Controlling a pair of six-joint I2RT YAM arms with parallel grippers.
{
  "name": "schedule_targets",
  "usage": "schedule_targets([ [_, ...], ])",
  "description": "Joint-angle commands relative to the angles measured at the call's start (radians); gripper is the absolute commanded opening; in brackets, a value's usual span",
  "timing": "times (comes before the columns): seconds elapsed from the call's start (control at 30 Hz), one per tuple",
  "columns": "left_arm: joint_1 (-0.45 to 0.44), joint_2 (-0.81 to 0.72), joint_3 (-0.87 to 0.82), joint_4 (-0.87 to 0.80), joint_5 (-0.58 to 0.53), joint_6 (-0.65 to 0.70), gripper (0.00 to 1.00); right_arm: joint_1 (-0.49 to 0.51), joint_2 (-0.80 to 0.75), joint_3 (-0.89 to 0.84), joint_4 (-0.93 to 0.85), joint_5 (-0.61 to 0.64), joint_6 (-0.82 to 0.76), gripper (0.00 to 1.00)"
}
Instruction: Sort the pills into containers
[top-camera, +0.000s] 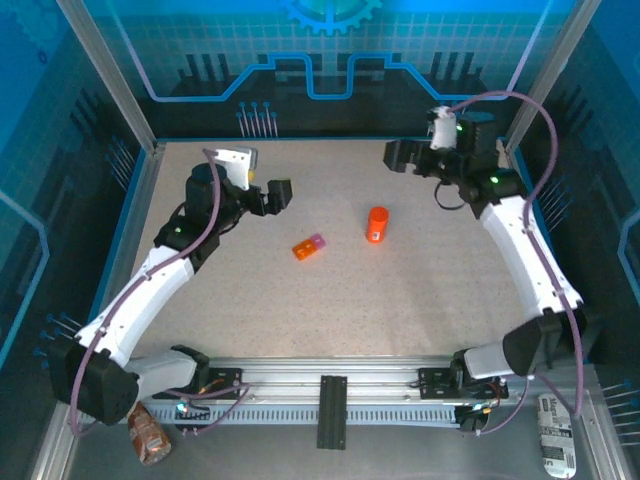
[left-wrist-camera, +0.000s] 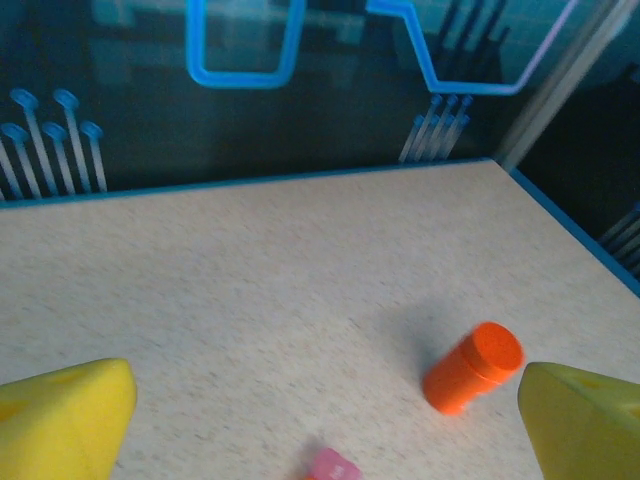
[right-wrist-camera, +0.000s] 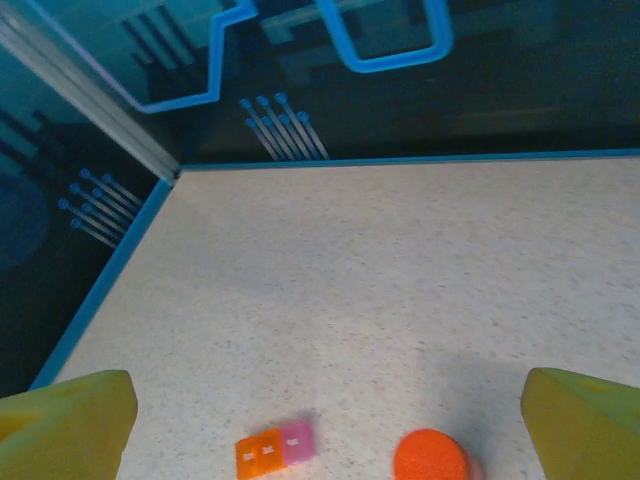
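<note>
The containers (top-camera: 308, 247) are a small flat box near the table's middle, two orange compartments and one pink end; the box (right-wrist-camera: 274, 450) lies low in the right wrist view, and its pink end (left-wrist-camera: 333, 467) peeks in at the bottom of the left wrist view. An upright orange bottle (top-camera: 376, 224) with an orange cap stands just to the right of the box, also seen as bottle (left-wrist-camera: 472, 367) and bottle (right-wrist-camera: 432, 459). No loose pills show. My left gripper (top-camera: 280, 193) hovers open left of and behind the box, nothing between its fingers. My right gripper (top-camera: 397, 154) hangs open at the back right, empty.
A blue rim (top-camera: 320, 140) borders the speckled table (top-camera: 330, 300) at the back and sides, with dark patterned walls behind. An aluminium rail (top-camera: 330, 375) runs along the near edge. A brown packet (top-camera: 148, 435) and a white packet (top-camera: 557, 435) lie off the table in front.
</note>
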Motion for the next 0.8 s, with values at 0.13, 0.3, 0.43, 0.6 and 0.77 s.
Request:
schedule_targets([
  [0.13, 0.033, -0.054, -0.185, 0.192, -0.149, 0.145, 0.99, -0.126, -0.159, -0.240, 0.078, 0.202, -0.004, 1.00],
  [0.3, 0.062, -0.080, -0.348, 0.378, -0.231, 0.187, 0.99, -0.154, -0.211, -0.416, 0.185, 0.439, -0.021, 1.00],
  [0.43, 0.145, -0.086, -0.485, 0.523, -0.256, 0.160, 0.99, -0.159, -0.244, -0.598, 0.336, 0.555, -0.086, 1.00],
  [0.6, 0.265, -0.106, -0.616, 0.615, -0.228, 0.080, 0.99, -0.162, -0.269, -0.826, 0.551, 0.627, -0.130, 1.00],
  [0.77, 0.279, -0.056, -0.688, 0.695, -0.207, 0.112, 0.99, -0.159, -0.220, -0.991, 0.832, 0.633, -0.174, 1.00],
])
